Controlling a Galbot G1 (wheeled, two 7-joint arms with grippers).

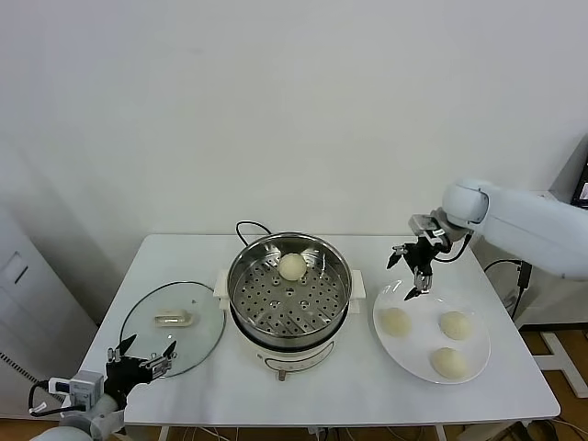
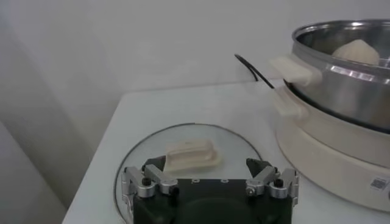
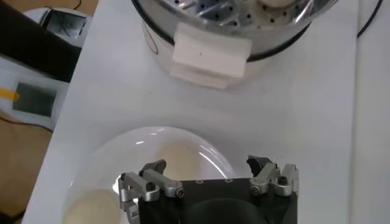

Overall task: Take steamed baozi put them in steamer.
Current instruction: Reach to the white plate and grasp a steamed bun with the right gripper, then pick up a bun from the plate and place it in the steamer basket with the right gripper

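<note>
One bun in the steamer, three on the plate
A cream-white baozi (image 1: pixel 292 266) sat on the far part of the perforated tray inside the open steel steamer (image 1: pixel 244 292) at table centre; three baozi (image 1: pixel 395 321) (image 1: pixel 454 324) (image 1: pixel 448 362) lay apart on the right

Readable text: none in any view.
Steamer (image 2: pixel 341 122) base: a small label patch at the lower edge in the left wrist view, with a code-like square; too small to read.
Steamer front, head view: a small control mark on the white base; no legible characters.
Glass lid (image 1: pixel 173 328): white handle carries no visible print.
Plate (image 1: pixel 432 336): plain white, no markings.
Device beside the table (image 3: pixel 38 91), right wrist view: light panel with an orange tab; no legible characters.
</note>
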